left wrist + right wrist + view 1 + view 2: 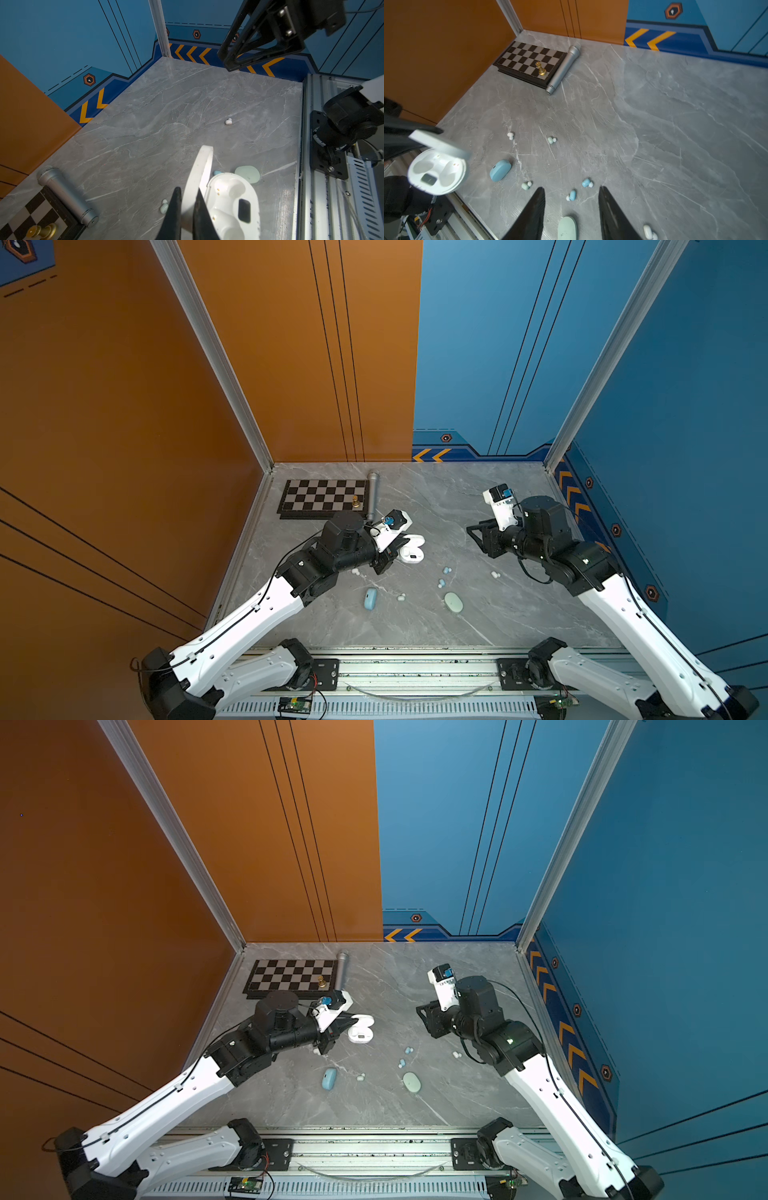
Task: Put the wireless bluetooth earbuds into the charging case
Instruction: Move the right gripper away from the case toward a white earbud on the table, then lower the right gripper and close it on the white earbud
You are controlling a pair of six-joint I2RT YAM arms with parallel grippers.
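My left gripper [188,193] is shut on the raised lid of a white charging case [412,552], which stands open with both sockets empty [230,203]. Loose earbuds lie on the grey table: two pale blue ones [586,182] [572,195], a mint one [526,185] and another mint one [551,140], and a white one [510,135] and another white one [494,574]. My right gripper [572,188] hovers open above the blue earbuds with nothing between its fingers; in a top view it [473,533] is right of the case.
A shut pale blue case [370,598] and a shut mint case [453,601] lie near the front. At the back left lie a chessboard [322,497] with a gold piece [355,501] and a silver microphone [371,495]. Walls enclose three sides.
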